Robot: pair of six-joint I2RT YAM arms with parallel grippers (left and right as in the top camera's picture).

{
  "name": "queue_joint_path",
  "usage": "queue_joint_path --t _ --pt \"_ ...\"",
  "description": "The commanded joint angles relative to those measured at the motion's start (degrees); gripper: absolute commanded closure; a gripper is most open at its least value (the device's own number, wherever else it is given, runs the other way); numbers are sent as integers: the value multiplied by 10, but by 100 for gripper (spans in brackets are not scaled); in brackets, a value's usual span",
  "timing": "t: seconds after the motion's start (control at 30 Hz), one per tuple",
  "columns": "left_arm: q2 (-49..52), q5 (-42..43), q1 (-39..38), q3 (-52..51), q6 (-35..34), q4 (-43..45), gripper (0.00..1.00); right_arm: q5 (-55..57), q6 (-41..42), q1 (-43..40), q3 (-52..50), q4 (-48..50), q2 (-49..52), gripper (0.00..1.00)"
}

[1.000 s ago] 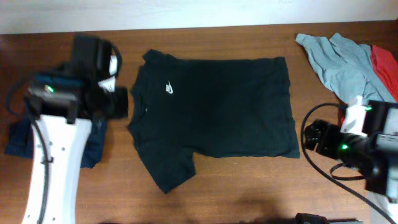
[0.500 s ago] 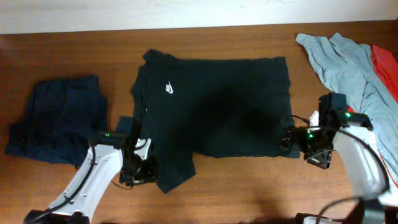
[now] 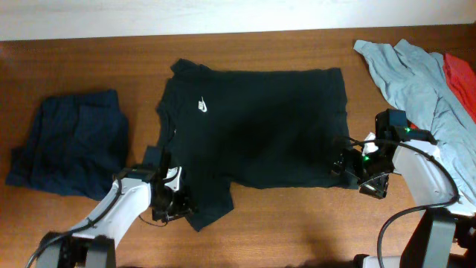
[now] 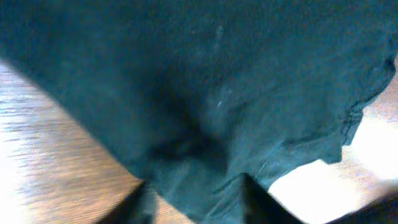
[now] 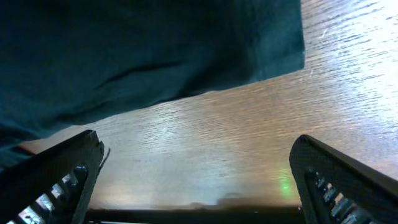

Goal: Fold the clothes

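The black T-shirt (image 3: 260,126) lies spread flat on the wooden table, neck to the left, with its white swoosh logo (image 3: 202,106) facing up. My left gripper (image 3: 181,206) is low at the edge of the near sleeve. In the left wrist view its fingers (image 4: 196,205) are apart, with the sleeve's cloth (image 4: 205,93) between them; the view is blurred. My right gripper (image 3: 342,165) is at the shirt's near right hem corner. In the right wrist view its jaws (image 5: 193,180) are wide open over bare wood, and the hem (image 5: 155,56) lies just ahead.
A dark navy-blue garment (image 3: 71,141) lies folded at the left. A light grey-blue shirt (image 3: 405,74) and a red cloth (image 3: 461,78) lie crumpled at the back right. Bare wood (image 3: 297,223) runs along the front edge.
Both arms came in from the table's sides and dropped to the shirt, the left to the near sleeve, the right to the hem corner. Since half a second ago they shifted only slightly.
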Motion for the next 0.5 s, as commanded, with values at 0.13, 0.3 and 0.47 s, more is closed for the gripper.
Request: queue_joint_path --t 0.13,0.3,0.47 --pt "58 3 -1 3 -15 12 98 -7 -8 2 -1 5 0 4" --pt "46 -8 -1 63 19 -58 99 -3 -13 -1 -1 6 1 1" --pt "10 -96 -1 151 25 -146 99 -4 -12 -37 -1 3 2 1"
